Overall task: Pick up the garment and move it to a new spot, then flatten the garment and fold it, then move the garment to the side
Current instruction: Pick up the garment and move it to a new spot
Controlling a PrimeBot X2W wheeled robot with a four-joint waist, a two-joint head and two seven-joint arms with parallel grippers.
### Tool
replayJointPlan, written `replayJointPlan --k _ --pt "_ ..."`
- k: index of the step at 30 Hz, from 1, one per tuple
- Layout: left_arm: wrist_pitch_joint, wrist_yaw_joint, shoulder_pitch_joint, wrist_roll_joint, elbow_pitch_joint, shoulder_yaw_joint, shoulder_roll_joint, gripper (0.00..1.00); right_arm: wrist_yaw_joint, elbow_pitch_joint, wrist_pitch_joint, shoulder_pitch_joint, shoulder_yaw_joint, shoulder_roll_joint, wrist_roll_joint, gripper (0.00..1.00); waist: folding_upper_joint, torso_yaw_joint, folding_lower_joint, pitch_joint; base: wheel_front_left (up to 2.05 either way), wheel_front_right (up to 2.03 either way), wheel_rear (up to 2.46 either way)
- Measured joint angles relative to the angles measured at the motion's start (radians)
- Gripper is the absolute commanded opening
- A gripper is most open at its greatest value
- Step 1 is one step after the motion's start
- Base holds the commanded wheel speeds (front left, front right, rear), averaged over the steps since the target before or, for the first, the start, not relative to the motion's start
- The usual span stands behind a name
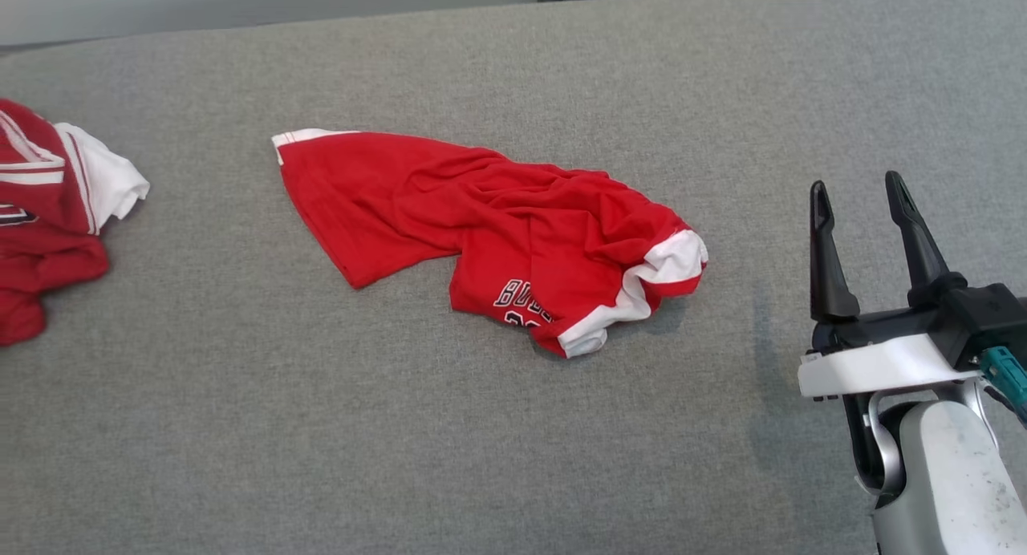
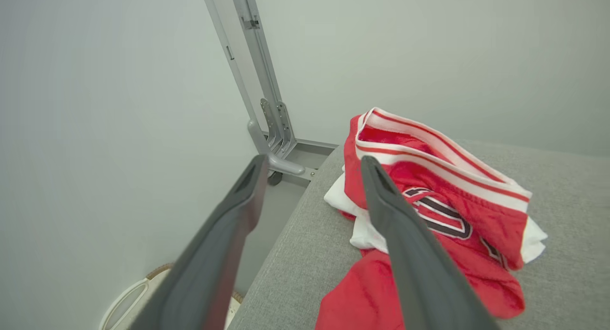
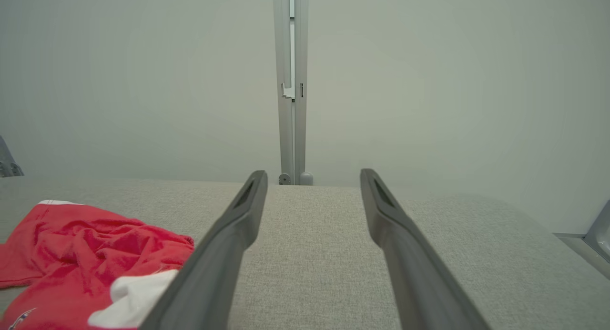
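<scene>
Okay, head view: the crumpled red jersey with white trim (image 1: 497, 234) lies mid grey fabric tabletop (image 1: 241, 427), long axis running far-left to near-right. Your right gripper (image 1: 857, 183) is right of the jersey, fingers spread, empty; likely the nearer arm. Left wrist view: left gripper (image 2: 314, 160) spread, empty, by a second bundled red-and-white garment (image 2: 452, 196). Right wrist view: jersey's white-trimmed end is left of the fingers, not touching.

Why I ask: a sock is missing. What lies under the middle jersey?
The jersey lies crumpled on the grey surface. Its bunched folds hide whatever may be beneath; nothing pokes out at its edges.
</scene>
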Motion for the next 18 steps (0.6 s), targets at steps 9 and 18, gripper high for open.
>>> replayJointPlan --k 9,18 --pt "-0.064 -0.038 0.054 0.039 -0.202 -0.075 -0.089 1.00 0.000 0.020 0.000 0.046 -0.006 0.000 0.017 1.00 0.0000 0.029 0.0000 -0.109 0.00 0.00 0.00" --pt "-0.079 0.019 0.224 0.067 -0.458 -0.156 -0.235 1.00 0.000 0.034 0.000 0.081 0.002 0.000 0.035 1.00 0.0000 0.020 0.0000 -0.170 0.00 0.00 0.00"
